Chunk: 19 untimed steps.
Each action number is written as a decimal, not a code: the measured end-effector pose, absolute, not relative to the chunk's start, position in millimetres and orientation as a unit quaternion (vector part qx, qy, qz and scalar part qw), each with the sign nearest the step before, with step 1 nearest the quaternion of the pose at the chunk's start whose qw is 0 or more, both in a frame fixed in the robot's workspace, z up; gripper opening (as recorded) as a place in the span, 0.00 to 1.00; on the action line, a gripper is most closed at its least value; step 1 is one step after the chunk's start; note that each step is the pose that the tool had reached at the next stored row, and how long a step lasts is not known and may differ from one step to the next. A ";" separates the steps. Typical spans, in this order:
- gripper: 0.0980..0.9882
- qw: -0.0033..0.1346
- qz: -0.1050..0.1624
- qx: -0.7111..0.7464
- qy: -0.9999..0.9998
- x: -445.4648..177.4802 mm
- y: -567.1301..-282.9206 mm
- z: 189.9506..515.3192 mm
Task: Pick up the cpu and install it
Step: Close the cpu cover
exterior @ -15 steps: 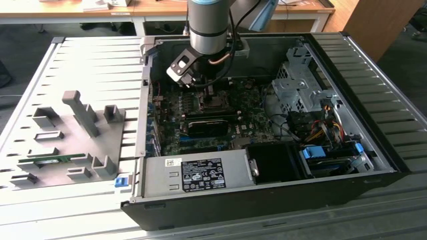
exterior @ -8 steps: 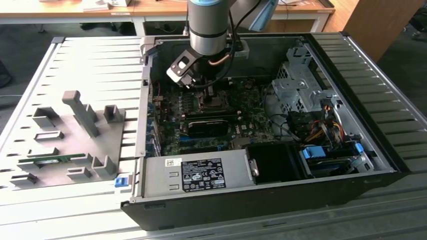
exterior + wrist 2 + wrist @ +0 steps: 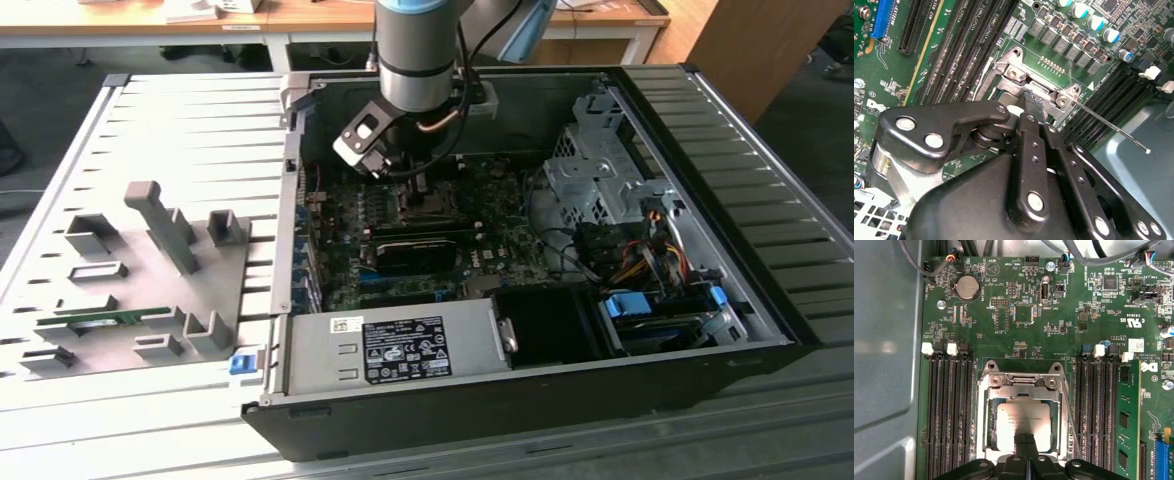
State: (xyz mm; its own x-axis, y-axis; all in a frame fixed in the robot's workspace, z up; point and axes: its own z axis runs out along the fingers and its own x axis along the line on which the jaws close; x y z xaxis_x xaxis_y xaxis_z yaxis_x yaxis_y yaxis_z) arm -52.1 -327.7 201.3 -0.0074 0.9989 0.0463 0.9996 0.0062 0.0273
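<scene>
The cpu (image 3: 1021,415), a flat square chip with a silver-grey top, lies in the socket on the green motherboard. The hinged metal frame (image 3: 1019,382) surrounds it. My gripper (image 3: 1026,442) hangs just above the cpu's edge, its two dark fingers pressed together with nothing between them. In the second wrist view the gripper (image 3: 1034,102) points down at the socket frame (image 3: 1014,75), and the cpu is hidden behind the fingers. In the exterior view the gripper (image 3: 390,168) sits low inside the open computer case (image 3: 747,300), over the socket (image 3: 424,205).
A thin wire lever (image 3: 1114,127) sticks out beside the socket. Black memory slots (image 3: 949,410) flank the socket, one holding a green memory stick (image 3: 1126,425). A drive cage (image 3: 601,170) and cables (image 3: 641,250) fill the case's right. A grey fixture plate (image 3: 147,270) lies at the exterior view's left.
</scene>
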 end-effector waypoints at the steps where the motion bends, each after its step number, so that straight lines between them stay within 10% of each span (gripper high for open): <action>1: 0.01 0.007 -0.026 -0.704 -0.709 -52.1 -327.7 201.0; 19: 0.01 0.006 -0.024 -0.705 -0.708 -46.2 -328.6 197.8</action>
State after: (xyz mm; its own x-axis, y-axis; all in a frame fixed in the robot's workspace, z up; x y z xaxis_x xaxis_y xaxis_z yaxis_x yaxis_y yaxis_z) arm -46.2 -328.6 197.8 -0.0049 0.9991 0.0418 0.9997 0.0038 0.0249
